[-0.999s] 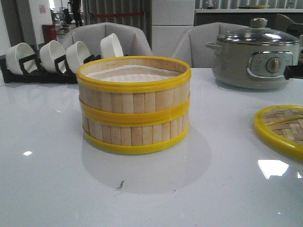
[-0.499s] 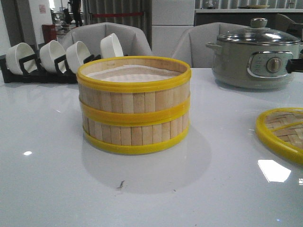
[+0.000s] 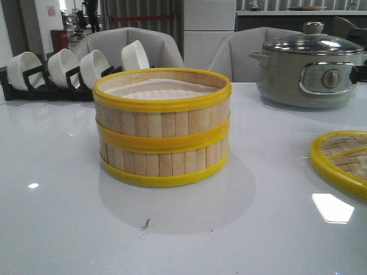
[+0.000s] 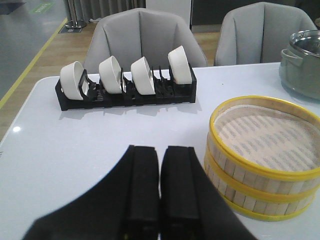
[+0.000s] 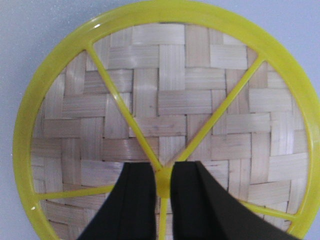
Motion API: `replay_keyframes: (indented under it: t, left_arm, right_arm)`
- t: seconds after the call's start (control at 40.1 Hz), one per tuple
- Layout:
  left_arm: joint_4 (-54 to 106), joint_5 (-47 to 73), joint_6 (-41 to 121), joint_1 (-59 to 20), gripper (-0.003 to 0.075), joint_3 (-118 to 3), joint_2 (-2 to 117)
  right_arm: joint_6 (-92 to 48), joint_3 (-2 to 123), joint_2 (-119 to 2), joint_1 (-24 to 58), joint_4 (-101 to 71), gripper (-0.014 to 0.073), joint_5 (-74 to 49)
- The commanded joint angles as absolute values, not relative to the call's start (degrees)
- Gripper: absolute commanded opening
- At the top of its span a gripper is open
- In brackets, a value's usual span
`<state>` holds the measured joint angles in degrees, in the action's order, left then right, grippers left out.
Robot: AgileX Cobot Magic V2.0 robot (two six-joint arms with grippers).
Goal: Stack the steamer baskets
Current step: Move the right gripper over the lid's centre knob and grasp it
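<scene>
The two baskets (image 3: 162, 127) stood stacked on the table (image 3: 57, 217). The right claw (image 5: 162, 182) pinched the lid's (image 5: 165, 115) hub to lift it; the left claw (image 4: 160, 170) was clenched, empty.

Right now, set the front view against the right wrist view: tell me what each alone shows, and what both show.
Only the front view shows the two stacked steamer baskets, the electric pot behind them, and the bowl rack.

Only the right wrist view shows the right gripper's fingers straddling the hub of the lid's yellow spokes; whether they pinch it is unclear.

Both show the woven lid, lying flat on the white table and cut off at the front view's right edge.
</scene>
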<state>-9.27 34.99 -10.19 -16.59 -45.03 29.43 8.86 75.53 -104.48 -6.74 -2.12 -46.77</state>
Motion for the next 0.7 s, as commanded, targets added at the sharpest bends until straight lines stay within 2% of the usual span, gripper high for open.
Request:
replay_keyframes:
  t: [0.0,0.674]
  left_arm:
    - [-9.66,29.87,-10.56,-16.67,0.0095,-46.56,29.77]
    - [-9.66,29.87,-10.56,-16.67,0.0095,-46.56,29.77]
  right_arm:
    - [8.37,76.80,-101.05,-6.36,-1.98,0.0279,-45.91]
    - [8.37,76.75,-101.05,-6.18,-0.42,0.0279,-47.40]
